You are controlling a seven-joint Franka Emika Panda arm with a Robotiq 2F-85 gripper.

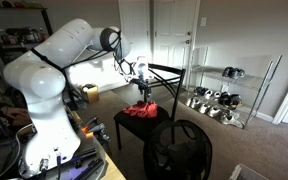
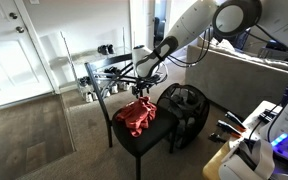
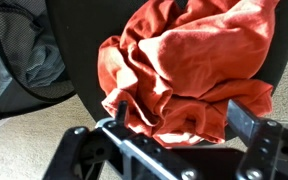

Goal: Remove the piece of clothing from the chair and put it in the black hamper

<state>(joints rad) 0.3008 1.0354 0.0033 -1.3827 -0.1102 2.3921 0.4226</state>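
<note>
A crumpled red piece of clothing (image 1: pixel 142 108) lies on the seat of a black chair (image 1: pixel 132 127), seen in both exterior views (image 2: pixel 136 118) with the chair seat (image 2: pixel 149 138) under it. My gripper (image 1: pixel 142 86) (image 2: pixel 142 82) hangs just above it. In the wrist view the gripper (image 3: pixel 179 115) is open, with one finger on each side of a fold of the clothing (image 3: pixel 184 60). The black mesh hamper (image 1: pixel 179 150) (image 2: pixel 187 108) stands on the floor beside the chair, and its mesh shows in the wrist view (image 3: pixel 19 55).
A wire shelf with shoes (image 1: pixel 220 96) stands by the wall behind the chair. A white door (image 1: pixel 174 30) is behind it. A bench with electronics (image 2: pixel 249 140) holds the robot base. Carpet floor (image 2: pixel 44 140) lies around the chair.
</note>
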